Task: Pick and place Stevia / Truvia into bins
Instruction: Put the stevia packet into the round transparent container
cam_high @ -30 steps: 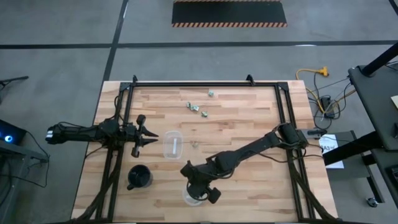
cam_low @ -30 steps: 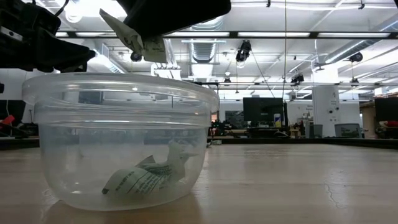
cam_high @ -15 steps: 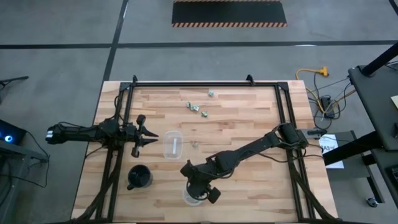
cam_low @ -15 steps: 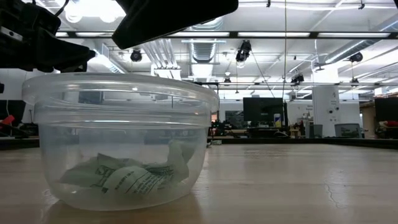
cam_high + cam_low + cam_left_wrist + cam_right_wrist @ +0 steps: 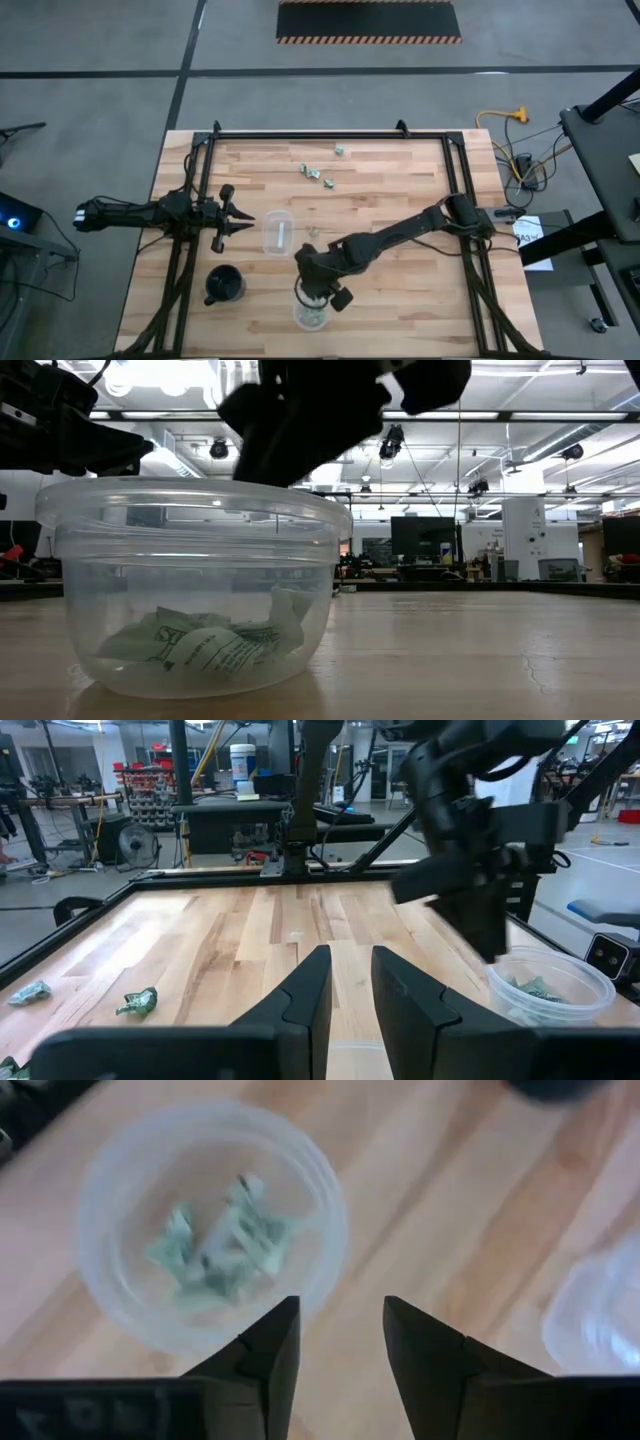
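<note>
Packets [image 5: 318, 177] — light, thin, crumpled paper — lie loose at the table's [image 5: 400, 190] far side, more already in the round cup [image 5: 210, 1220]. Right gripper [image 5: 340, 1342], fingers spread and empty, hangs above that cup; pinch a raised fold.

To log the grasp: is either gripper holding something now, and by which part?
Nothing is held. The right gripper is open and empty above the round bin; the left gripper is empty too.

Printing on crumpled pale green paper packets [image 5: 205, 645] illegible; squarish clear plastic bin [image 5: 600, 1315] cut off at edge.
</note>
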You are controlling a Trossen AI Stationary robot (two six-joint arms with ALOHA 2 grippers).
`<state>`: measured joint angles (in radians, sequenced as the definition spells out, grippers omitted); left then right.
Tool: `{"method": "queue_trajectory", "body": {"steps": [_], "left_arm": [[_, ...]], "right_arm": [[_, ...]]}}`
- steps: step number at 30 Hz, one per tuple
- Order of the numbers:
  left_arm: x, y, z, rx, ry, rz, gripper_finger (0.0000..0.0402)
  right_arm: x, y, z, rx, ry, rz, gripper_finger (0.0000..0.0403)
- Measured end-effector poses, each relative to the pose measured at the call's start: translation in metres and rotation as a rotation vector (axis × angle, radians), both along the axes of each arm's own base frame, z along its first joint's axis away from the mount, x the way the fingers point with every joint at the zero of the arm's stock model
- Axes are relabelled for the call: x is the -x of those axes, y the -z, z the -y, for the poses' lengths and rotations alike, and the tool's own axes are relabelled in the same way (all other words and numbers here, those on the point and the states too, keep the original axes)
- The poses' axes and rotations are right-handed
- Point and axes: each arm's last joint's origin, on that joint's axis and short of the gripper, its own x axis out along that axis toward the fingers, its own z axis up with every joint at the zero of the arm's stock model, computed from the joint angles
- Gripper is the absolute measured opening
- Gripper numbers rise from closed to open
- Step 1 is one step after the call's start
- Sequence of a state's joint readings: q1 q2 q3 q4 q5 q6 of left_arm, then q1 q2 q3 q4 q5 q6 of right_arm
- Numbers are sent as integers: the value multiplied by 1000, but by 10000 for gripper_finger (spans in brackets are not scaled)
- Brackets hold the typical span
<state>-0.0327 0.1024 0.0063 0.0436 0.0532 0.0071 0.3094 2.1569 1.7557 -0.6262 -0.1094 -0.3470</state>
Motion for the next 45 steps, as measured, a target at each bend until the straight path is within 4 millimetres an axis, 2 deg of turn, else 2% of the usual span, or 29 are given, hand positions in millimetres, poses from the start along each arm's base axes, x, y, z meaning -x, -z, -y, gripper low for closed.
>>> {"method": "queue_trajectory", "body": {"steps": [7, 11, 18, 25, 29, 35, 41, 45], "left_arm": [[0, 0, 0, 0, 0, 0, 57], [0, 0, 0, 0, 0, 0, 57], [0, 0, 0, 0, 0, 0, 57], [0, 0, 0, 0, 0, 0, 57], [0, 0, 0, 0, 0, 0, 57], [0, 0, 0, 0, 0, 0, 57], [0, 0, 0, 0, 0, -3, 57], [0, 0, 0, 0, 0, -2, 57]], "right_arm": [[-4, 2, 27, -17, 88, -46, 116], [-6, 3, 45, -105, 86, -85, 105], [-2, 16, 71, -135, 120, -117, 90], [17, 16, 98, -163, 177, -24, 76], [33, 16, 112, -188, 203, 103, 73], [52, 31, 126, -205, 221, 284, 73], [56, 42, 142, -205, 264, 320, 75], [57, 43, 153, -229, 324, 309, 97]]}}
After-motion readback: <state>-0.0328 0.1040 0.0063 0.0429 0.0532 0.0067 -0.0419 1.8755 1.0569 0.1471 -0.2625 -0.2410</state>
